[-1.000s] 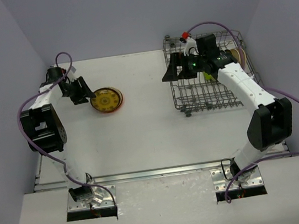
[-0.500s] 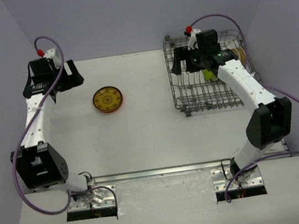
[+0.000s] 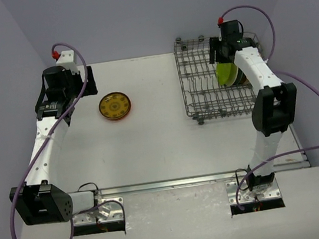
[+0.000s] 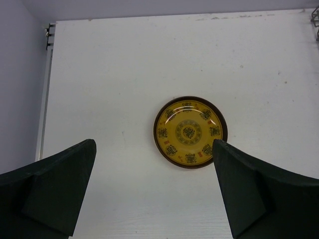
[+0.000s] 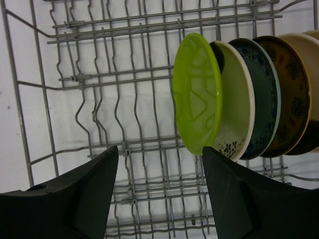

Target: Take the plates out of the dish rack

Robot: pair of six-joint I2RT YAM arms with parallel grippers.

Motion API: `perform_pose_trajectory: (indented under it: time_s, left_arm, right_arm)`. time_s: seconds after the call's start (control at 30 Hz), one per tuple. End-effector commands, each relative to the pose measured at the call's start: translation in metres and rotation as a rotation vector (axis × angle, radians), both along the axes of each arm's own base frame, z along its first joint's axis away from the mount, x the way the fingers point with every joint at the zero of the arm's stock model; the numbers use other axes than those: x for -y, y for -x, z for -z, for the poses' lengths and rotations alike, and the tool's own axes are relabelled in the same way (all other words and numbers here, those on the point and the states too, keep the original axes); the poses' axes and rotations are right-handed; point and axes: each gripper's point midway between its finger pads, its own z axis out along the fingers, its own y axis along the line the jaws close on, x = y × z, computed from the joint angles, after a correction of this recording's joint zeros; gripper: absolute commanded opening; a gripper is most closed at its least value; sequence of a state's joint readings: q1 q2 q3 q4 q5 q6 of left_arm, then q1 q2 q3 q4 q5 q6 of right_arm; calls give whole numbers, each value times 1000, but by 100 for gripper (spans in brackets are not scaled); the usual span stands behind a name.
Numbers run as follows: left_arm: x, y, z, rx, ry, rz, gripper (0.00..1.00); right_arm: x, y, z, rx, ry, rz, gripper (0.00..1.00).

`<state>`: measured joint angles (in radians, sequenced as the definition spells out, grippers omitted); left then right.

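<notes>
Hovering the left gripper [image 4: 153, 149], jaws wide and empty, over the table's [image 4: 99, 74] far-left part, the yellow patterned plate [image 4: 190, 132] lying flat, face up, just ahead of one fingertip [image 4: 219, 149]. Hanging the right gripper [image 5: 160, 152] over the dish rack [image 5: 75, 79] at the far-right corner, arm stretching along the right edge, jaws parted on nothing, the lime green plate [image 5: 198, 94] standing on edge beside one fingertip [image 5: 209, 154], heading a row of upright plates [image 5: 279, 94].

One dish rack [image 5: 79, 77], one yellow plate [image 4: 190, 132], five-plus racked plates [image 5: 199, 94]

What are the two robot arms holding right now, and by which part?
Nothing. The left fingers stand open, clear of the yellow plate; the right fingers stand open by the lime green plate's rim in the dish rack.
</notes>
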<state>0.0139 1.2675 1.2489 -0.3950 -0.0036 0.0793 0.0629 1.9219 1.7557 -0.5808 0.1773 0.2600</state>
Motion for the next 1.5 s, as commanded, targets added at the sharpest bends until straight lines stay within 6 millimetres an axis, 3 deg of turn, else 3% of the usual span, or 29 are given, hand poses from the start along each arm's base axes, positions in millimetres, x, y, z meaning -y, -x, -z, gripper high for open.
perform_pose_trajectory:
  time_s: [0.0, 0.4, 0.77, 0.83, 0.93, 1.03, 1.1, 1.23, 1.47]
  left_arm:
    - [-5, -3, -22, 87, -28, -18, 100]
    - [-2, -7, -10, 56, -9, -13, 100]
    - [-2, -8, -9, 52, -7, -17, 100]
    - [-2, -8, -8, 52, -4, -16, 100]
    - [9, -9, -9, 52, -2, 9, 100]
    - [9, -11, -8, 49, 0, 10, 100]
    - [10, -12, -8, 47, 2, 14, 100]
    - [12, -12, -7, 44, 11, 15, 100]
    - [16, -14, -8, 40, 22, 20, 100]
  right_arm:
    - [22, -18, -12, 35, -29, 63, 66]
    - [39, -40, 11, 6, 50, 83, 63]
    - [47, -45, 46, -52, 100, 100, 55]
    - [48, -45, 48, -54, 106, 99, 52]
    - [46, -41, 50, -62, 98, 87, 39]
    - [43, -39, 45, -51, 81, 83, 26]
    - [40, -34, 31, -26, 62, 80, 13]
    - [34, -29, 4, 15, 35, 67, 0]
    - [17, -23, -73, 164, 5, 12, 0]
